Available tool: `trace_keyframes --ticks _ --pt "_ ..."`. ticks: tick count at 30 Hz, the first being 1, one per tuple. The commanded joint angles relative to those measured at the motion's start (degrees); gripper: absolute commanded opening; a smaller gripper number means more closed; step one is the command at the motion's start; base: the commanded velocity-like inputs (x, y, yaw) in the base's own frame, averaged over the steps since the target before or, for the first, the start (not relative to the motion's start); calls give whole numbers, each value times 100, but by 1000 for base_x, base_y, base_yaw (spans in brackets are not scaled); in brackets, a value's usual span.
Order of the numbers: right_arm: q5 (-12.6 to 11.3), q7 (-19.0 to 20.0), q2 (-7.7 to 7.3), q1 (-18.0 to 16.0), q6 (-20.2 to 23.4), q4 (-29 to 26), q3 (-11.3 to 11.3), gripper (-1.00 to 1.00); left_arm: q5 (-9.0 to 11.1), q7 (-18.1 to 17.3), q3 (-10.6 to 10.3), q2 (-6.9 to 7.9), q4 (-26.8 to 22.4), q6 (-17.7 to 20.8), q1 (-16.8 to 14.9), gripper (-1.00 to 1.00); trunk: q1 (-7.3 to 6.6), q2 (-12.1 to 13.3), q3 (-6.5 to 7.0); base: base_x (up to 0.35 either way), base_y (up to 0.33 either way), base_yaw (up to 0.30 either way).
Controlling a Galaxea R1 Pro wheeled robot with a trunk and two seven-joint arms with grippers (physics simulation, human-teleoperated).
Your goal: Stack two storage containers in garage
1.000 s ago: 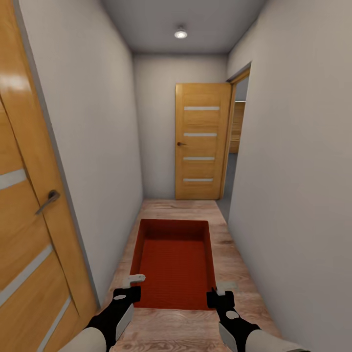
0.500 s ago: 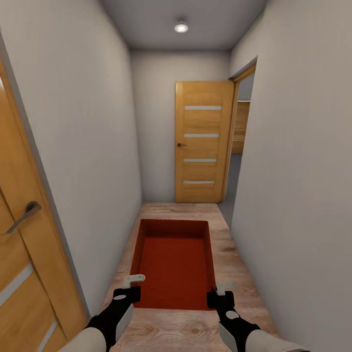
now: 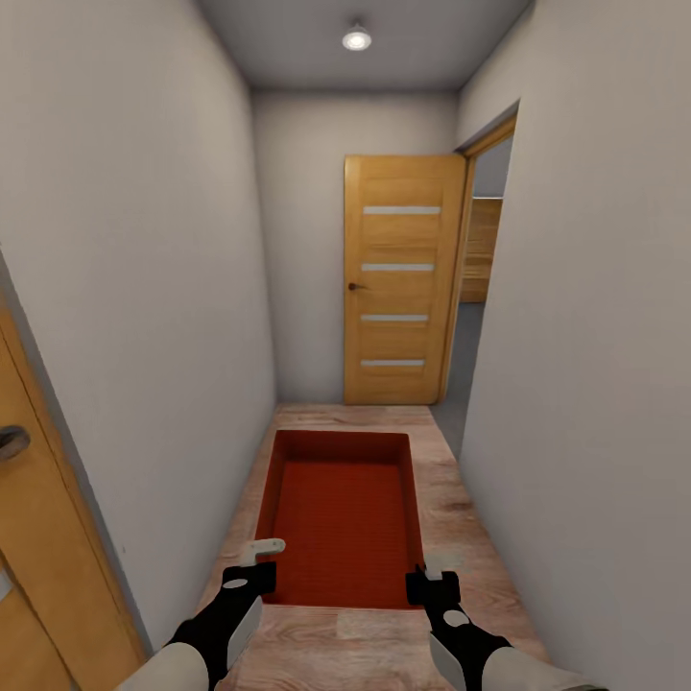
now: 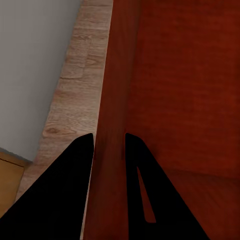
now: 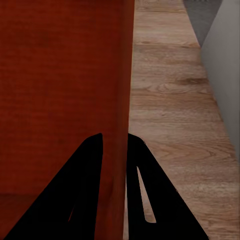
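Observation:
One orange-red open-top storage container hangs low in front of me over the wood-plank floor of a narrow hallway. My left gripper is shut on its left wall near the near corner. My right gripper is shut on its right wall. In the left wrist view the left gripper straddles the container's wall. The right wrist view has the right gripper pinching the container's other wall. The bin is empty inside.
White walls stand close on both sides. A wooden door with glass slits stands open at the hallway's end. Beside it an open doorway leads right onto a grey floor. Another wooden door sits at my near left.
The camera has advanced down the hallway: the left door has slid mostly out of the picture and the far door looks larger. Both grippers and the container keep their places relative to me.

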Motion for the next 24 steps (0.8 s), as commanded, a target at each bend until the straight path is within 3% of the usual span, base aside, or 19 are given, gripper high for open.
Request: trace_keyframes --ticks 1,24 --pt "-19 -43 0 -10 -43 -16 -157 -100 23 31 79 -1 6 38 1 -100 3 -4 -6 322 0 0" --pt "-19 -42 0 -10 -42 -16 -157 -100 23 31 79 -6 6 38 1 -100 3 -4 -6 322 0 0"
